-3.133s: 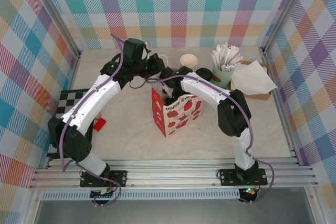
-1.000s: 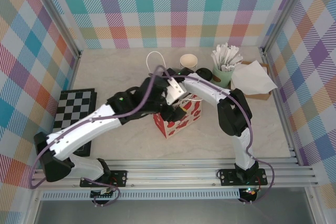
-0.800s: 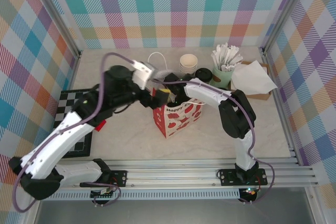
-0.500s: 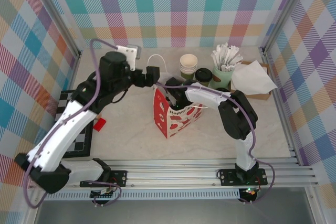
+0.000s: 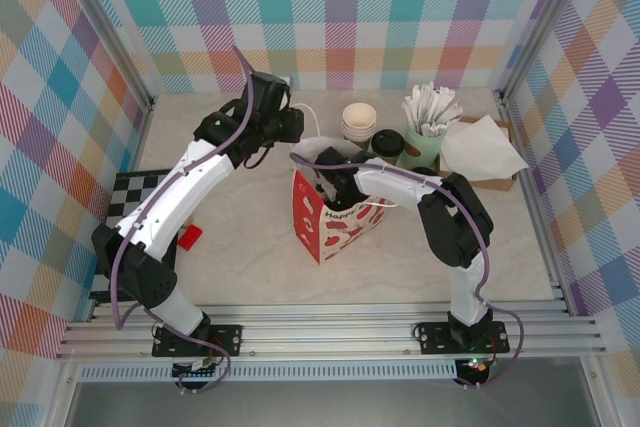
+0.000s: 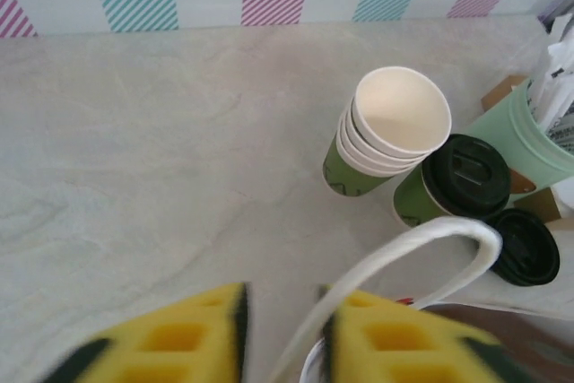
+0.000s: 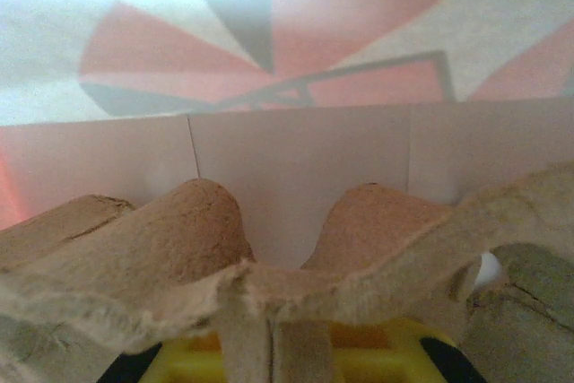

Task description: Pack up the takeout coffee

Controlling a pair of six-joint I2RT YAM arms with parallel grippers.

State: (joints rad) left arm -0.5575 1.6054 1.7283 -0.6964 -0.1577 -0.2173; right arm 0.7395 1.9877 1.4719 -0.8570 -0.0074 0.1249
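takeout coffee: upright on table, between cup stack and mint pot | right gripper: inside paper bag, clenched on pulp carrier | left gripper: fingers narrowly apart, bag handle between them

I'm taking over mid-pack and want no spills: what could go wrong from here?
1. The bag's white handle runs between the fingers of the left gripper; a pull could tilt the paper bag while the right gripper holds the pulp carrier inside it.
2. The takeout coffee stands crowded between the cup stack and the mint pot; reaching for it might knock either over.
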